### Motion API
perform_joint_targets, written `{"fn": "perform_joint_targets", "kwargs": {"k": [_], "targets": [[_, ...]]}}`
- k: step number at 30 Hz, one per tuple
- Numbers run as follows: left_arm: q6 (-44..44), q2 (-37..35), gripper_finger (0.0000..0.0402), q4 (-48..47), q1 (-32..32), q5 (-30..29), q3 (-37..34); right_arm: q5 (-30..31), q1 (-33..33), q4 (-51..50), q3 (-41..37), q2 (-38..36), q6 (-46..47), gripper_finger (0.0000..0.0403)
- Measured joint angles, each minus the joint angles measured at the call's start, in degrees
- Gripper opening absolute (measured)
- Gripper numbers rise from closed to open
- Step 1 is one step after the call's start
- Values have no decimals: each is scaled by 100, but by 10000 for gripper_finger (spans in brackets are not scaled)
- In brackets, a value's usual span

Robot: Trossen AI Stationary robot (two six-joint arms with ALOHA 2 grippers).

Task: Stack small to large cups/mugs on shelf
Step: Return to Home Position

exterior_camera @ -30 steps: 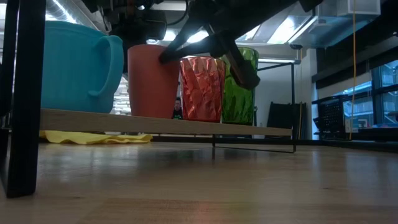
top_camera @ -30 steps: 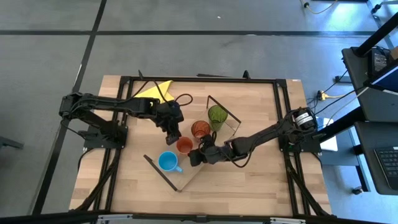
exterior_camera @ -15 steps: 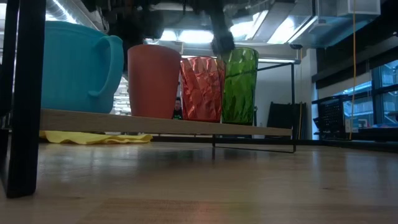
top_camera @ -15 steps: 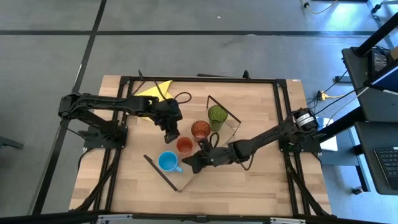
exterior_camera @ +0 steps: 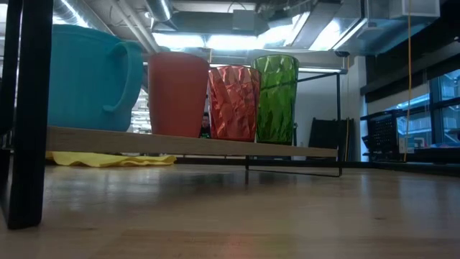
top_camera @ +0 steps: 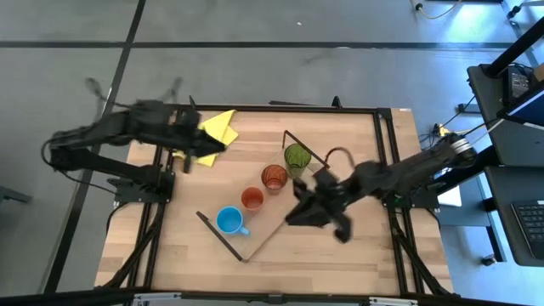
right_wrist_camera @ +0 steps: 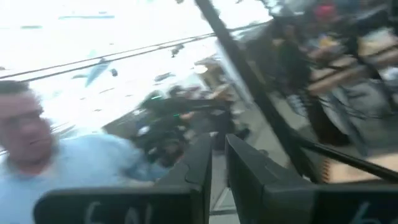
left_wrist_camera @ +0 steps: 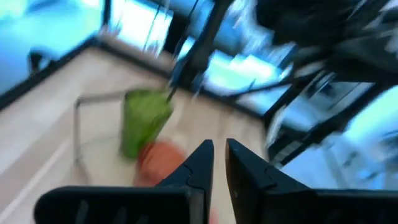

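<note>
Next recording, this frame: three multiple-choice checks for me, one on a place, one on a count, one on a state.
1. The short orange cup stands: A. between the light blue mug and the red tumbler; B. on the tabletop; C. inside the mug.
2. Vessels on the shelf: A. two; B. three; C. four.
3. The green tumbler is: A. on its side; B. upright; C. held by a gripper.
1 A: the high view shows it mid-row between them. 2 C: four stand in one row. 3 B: its rim faces up; the left gripper, by the yellow cloth, and the right gripper, beside the shelf, are clear of it.
</note>
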Motion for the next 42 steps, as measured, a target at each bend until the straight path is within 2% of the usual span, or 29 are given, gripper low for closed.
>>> {"fn": "perform_joint_targets", "kwargs": {"k": [4, 6, 7, 10, 12, 13, 15, 18, 21, 24, 27, 33, 36, 39, 42], "targets": [[-481, -714, 39, 94, -258, -11, 163, -724, 8, -294, -2, -562, -135, 49], [-271, -1044, 38, 47, -510, -306, 124, -812, 75, -975, 0, -918, -875, 49], [-257, -1189, 37, -4, -661, -557, 41, -651, 114, -1652, 2, -1137, -1198, 48], [-567, -1629, 39, -86, -1070, -1262, -413, 725, 270, -3890, 0, -1752, -1311, 48], [-858, -1889, 40, -86, -1261, -1413, -775, 1641, 453, -4620, -52, -2048, -1134, 48], [-1071, -2006, 40, -55, -1340, -1412, -947, 1949, 596, -4548, -104, -2181, -1183, 48], [-1243, -2225, 37, 222, -1505, -1396, -1349, 1850, 922, -3849, -262, -2427, -1767, 48], [-481, -2475, 36, 1607, -1805, -1249, -2092, 1241, 1204, -3257, -754, -2866, -2424, 48], [365, -2808, 35, 2752, -1977, -1273, -2728, 1620, 1301, -3032, -1678, -3537, -2085, 48], [655, -3259, 35, 2846, -1977, -1461, -3154, 1503, 1318, -1742, -2810, -4233, -2009, 48], [1102, -3762, 35, 2814, -1979, -1545, -3477, 1319, 1316, -474, -3884, -4805, -2351, 48], [1933, -4864, 35, 3455, -1975, -1706, -4036, 1410, 1178, 1236, -5625, -5849, -3126, 48], [1969, -5367, 35, 3573, -1976, -1680, -4311, 927, 1032, 2077, -6317, -6269, -3533, 48], [1801, -5348, 35, 3445, -1975, -1650, -4502, 476, 815, 2693, -6863, -6652, -3707, 49], [1663, -5366, 35, 3613, -1963, -1569, -4618, 81, 521, 2500, -6865, -6984, -3705, 49]]}}
